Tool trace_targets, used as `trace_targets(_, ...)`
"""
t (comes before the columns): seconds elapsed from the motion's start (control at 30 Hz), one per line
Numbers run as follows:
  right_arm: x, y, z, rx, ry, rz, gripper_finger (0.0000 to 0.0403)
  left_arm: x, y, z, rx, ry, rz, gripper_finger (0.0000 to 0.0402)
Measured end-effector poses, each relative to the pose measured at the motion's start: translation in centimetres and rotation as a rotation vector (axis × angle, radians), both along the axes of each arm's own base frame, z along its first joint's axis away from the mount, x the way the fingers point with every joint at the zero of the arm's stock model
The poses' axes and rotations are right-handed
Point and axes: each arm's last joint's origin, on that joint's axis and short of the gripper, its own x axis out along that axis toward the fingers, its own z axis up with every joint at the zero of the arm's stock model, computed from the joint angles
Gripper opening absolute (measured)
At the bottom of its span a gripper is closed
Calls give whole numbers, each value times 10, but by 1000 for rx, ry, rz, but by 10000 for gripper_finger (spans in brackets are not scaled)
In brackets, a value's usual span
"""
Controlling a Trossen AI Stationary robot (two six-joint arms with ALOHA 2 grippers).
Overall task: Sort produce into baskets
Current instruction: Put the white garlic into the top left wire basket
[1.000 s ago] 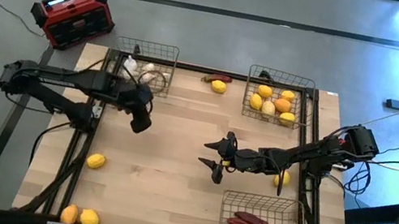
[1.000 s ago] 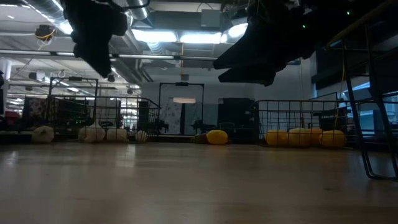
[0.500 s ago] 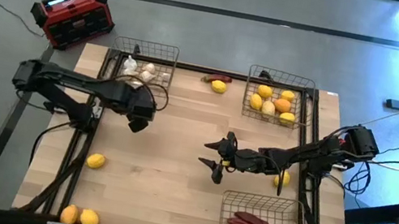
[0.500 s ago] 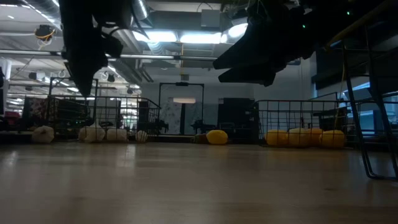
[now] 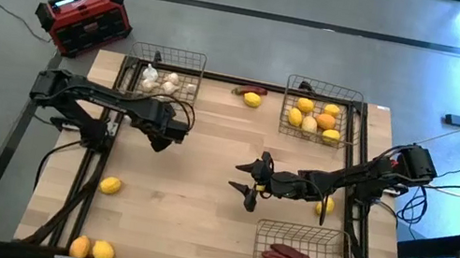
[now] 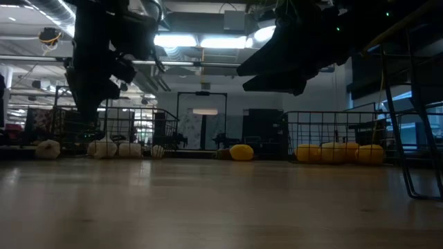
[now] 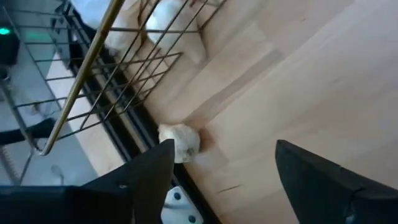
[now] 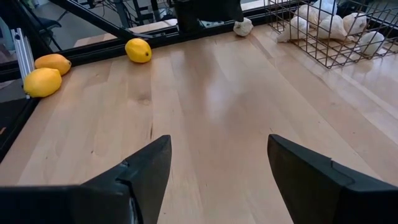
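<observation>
My left gripper (image 5: 164, 139) hangs open and empty above the table's left middle, near the far left basket (image 5: 188, 57), which holds several whitish bulbs (image 5: 167, 83). One loose bulb (image 7: 180, 142) lies on the table by the left rail, ahead of its fingers; it also shows in the right wrist view (image 8: 243, 26). My right gripper (image 5: 250, 178) is open and empty above the table's middle. The far right basket (image 5: 354, 123) holds yellow and orange fruits (image 5: 312, 120). The near right basket (image 5: 337, 248) holds red peppers (image 5: 286, 257).
Loose fruits: a lemon (image 5: 252, 100) and a red pepper (image 5: 251, 89) at the far edge, a lemon (image 5: 110, 186) at the left, an orange (image 5: 80, 247) and a lemon (image 5: 103, 252) at the near left corner, a lemon (image 5: 325, 206) under the right arm. A red and black box (image 5: 83, 18) stands off the table.
My left arm has drawn back from over the far left basket, uncovering more of its bulbs. Its gripper has sunk lower and gone slightly toward the table's left edge. My right gripper has kept still.
</observation>
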Motion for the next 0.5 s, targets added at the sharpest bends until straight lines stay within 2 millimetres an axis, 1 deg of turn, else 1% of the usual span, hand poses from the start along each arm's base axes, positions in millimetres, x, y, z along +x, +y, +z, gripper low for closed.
trace_targets(0.13, 0, 0, 0, 0, -1, 0, 264, -1, 1, -7, -2, 34, 5, 284)
trace_targets(0.33, 0, 0, 0, 0, -1, 0, 264, -17, -1, -28, 14, 98, 31, 285)
trace_targets(0.5, 0, 0, 0, 0, -1, 0, 264, -23, -1, -45, 39, 72, 42, 285)
